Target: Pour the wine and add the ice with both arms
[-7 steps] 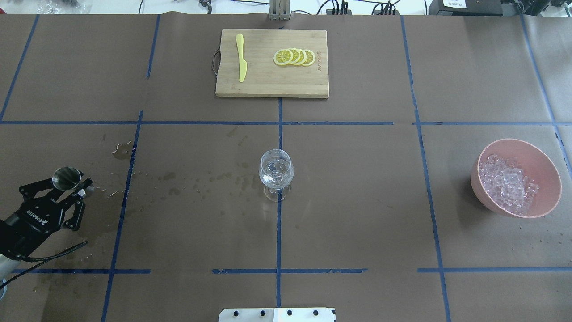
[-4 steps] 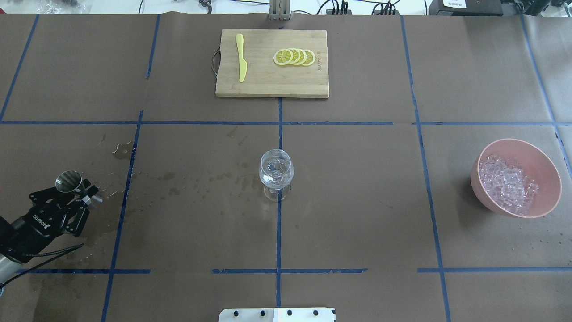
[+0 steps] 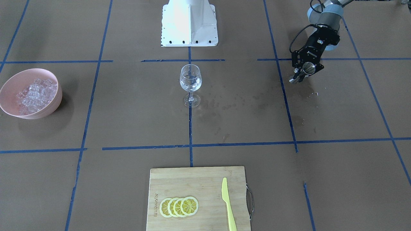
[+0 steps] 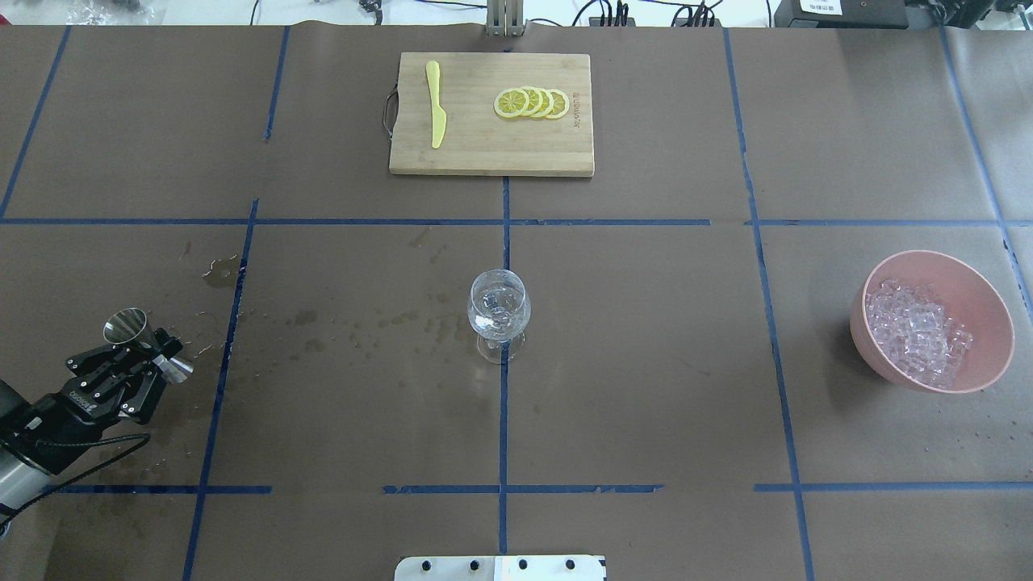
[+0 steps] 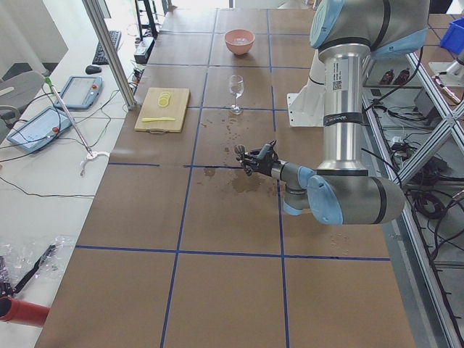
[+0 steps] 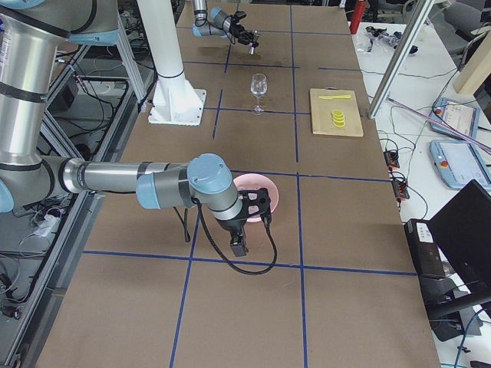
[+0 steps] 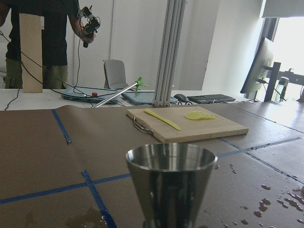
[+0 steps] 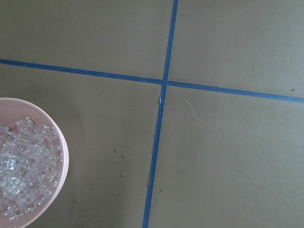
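Observation:
My left gripper (image 4: 149, 347) is shut on the waist of a steel jigger (image 4: 127, 327) at the table's left side, just above wet brown paper. The left wrist view shows the jigger (image 7: 171, 180) upright, its contents hidden. The front view shows the same gripper (image 3: 303, 73) at upper right. A clear wine glass (image 4: 499, 311) stands at the table's centre, apart from both arms. No wine shows. Ice (image 4: 916, 332) fills a pink bowl (image 4: 986, 300) at the right. My right gripper (image 6: 259, 205) hovers by the bowl's near side; I cannot tell its state.
A wooden cutting board (image 4: 492, 153) at the far centre carries a yellow knife (image 4: 437, 105) and lemon slices (image 4: 533, 103). Wet splashes (image 4: 363, 327) spot the paper between the jigger and the glass. A person stands beyond the table in the left wrist view.
My left wrist has turned and moved slightly down. The jigger's open mouth still faces the overhead camera; now more of its lower cup shows. Nothing else moved.

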Robot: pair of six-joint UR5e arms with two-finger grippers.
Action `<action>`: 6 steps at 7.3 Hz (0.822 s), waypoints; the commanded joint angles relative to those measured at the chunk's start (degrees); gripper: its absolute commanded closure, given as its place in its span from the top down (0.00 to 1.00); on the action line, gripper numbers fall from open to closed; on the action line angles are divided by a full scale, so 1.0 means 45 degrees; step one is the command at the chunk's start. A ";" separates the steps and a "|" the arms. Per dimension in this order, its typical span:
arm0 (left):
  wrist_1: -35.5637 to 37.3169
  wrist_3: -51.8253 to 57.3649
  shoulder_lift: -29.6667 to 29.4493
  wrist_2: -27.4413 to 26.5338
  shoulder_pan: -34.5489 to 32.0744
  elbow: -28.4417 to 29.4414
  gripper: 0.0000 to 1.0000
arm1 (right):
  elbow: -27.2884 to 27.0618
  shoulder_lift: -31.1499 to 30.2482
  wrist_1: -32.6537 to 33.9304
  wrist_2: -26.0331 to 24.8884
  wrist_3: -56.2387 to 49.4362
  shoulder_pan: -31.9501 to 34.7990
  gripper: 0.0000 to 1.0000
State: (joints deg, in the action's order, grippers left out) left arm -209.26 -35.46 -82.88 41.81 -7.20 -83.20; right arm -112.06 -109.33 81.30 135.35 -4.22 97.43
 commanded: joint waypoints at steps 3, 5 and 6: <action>0.1342 0.0107 -0.0469 -0.1244 -0.0177 0.0071 0.00 | -0.0020 -0.0002 0.0000 0.0000 0.0000 0.0086 1.00; 0.1948 0.0088 -0.0605 -0.1186 -0.0606 0.0149 0.00 | -0.0020 -0.0002 0.0000 0.0000 0.0000 0.0125 1.00; 0.2028 0.0049 -0.0683 -0.1186 -0.0647 0.0149 0.00 | -0.0020 -0.0002 0.0000 0.0000 0.0000 0.0126 1.00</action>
State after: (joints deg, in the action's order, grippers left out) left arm -201.11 -35.08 -85.50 36.43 -9.50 -82.65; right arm -112.15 -109.33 81.30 135.35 -4.22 97.94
